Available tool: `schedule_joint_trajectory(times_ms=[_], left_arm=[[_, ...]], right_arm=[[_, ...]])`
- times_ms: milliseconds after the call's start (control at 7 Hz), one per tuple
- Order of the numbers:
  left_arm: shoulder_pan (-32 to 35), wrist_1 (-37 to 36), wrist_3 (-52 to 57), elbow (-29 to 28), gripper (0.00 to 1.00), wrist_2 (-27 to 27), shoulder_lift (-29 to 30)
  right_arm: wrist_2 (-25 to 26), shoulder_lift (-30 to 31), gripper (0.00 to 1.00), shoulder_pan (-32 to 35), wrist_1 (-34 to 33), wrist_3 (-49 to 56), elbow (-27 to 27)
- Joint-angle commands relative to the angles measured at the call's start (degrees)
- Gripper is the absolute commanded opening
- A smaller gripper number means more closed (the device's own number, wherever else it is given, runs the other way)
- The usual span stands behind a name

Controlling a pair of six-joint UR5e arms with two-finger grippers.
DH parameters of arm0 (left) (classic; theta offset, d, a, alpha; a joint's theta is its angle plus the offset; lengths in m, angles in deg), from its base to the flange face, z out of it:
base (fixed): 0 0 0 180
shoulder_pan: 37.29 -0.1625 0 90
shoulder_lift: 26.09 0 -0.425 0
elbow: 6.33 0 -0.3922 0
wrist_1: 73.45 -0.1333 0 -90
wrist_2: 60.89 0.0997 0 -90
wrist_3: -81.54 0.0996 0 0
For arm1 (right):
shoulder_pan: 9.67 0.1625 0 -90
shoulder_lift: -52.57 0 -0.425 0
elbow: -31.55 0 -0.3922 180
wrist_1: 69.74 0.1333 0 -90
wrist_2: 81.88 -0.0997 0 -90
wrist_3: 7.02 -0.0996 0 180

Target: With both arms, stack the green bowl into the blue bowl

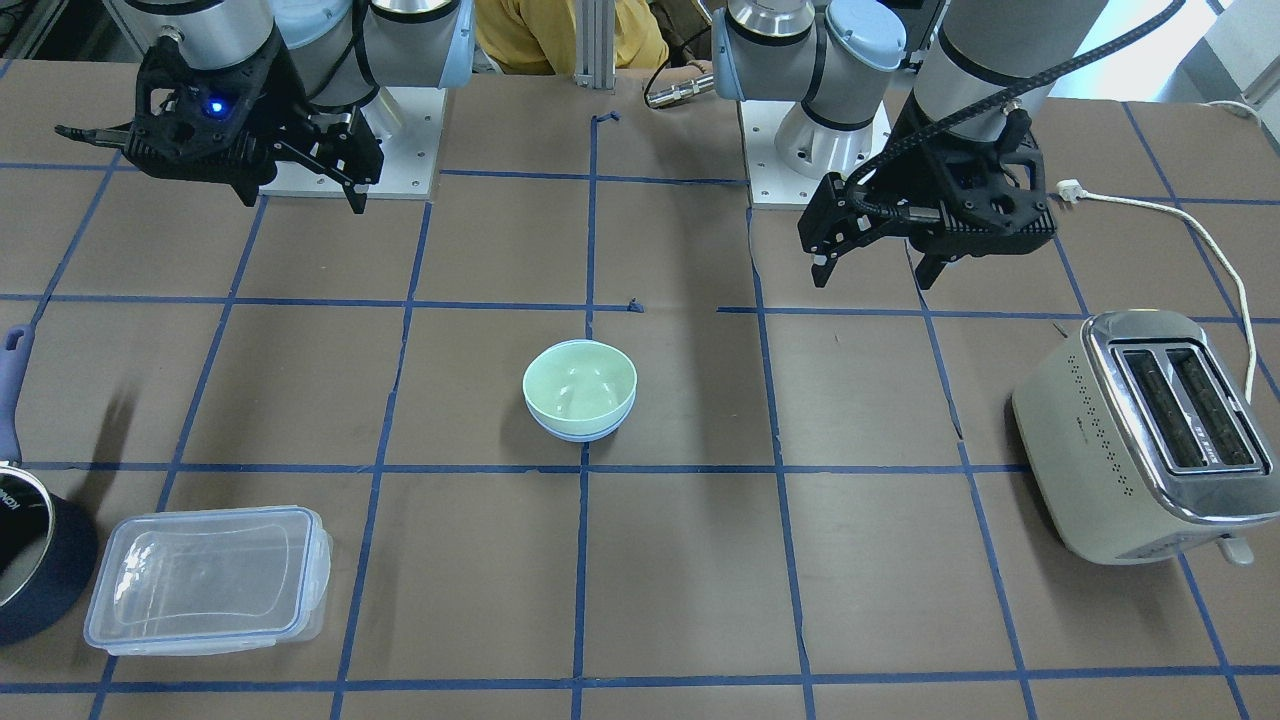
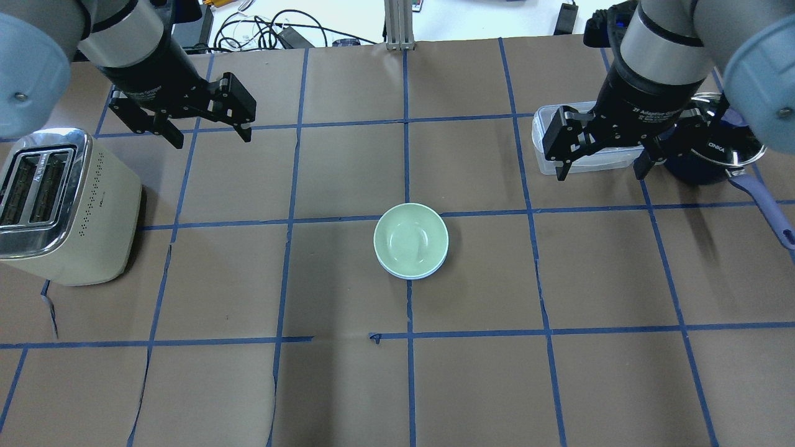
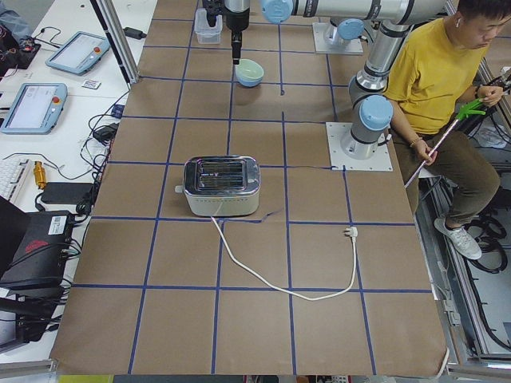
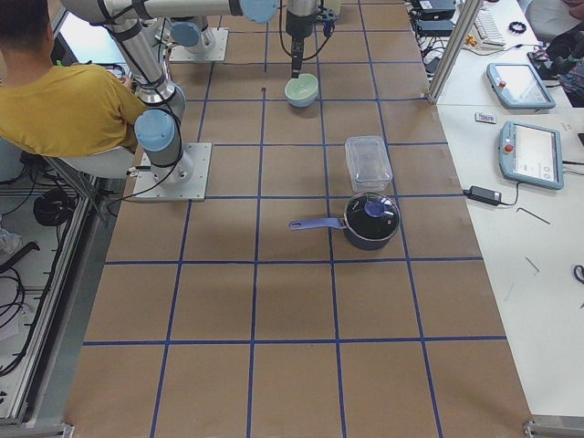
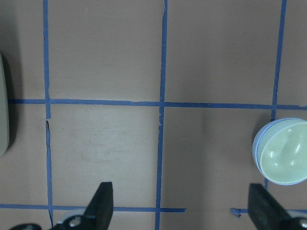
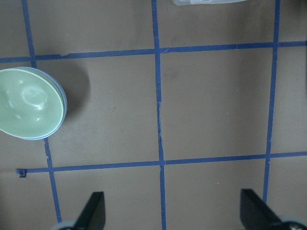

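Note:
The green bowl (image 1: 578,385) sits nested inside the blue bowl (image 1: 580,433) at the table's middle; only the blue bowl's rim shows beneath it. The stack also shows in the overhead view, green bowl (image 2: 410,238) over the blue rim (image 2: 411,275), and at the edge of both wrist views (image 5: 283,151) (image 6: 29,103). My left gripper (image 2: 211,138) (image 1: 872,278) is open and empty, raised, well off to the stack's side. My right gripper (image 2: 600,176) (image 1: 300,198) is open and empty, raised on the other side.
A cream toaster (image 2: 59,205) stands on my left side, its cord (image 1: 1200,235) trailing on the table. A clear rectangular container (image 2: 546,143) and a dark navy pot (image 2: 708,167) lie under and beyond my right gripper. A person in yellow (image 1: 560,35) sits behind the bases.

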Motion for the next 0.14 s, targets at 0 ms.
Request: schedule_joint_trajectory(times_ms=[0], left_arm=[[0.0,0.0,0.0,-0.02,1.0,0.0,0.0]], right_arm=[[0.0,0.0,1.0,0.0,0.01,-0.08,0.0]])
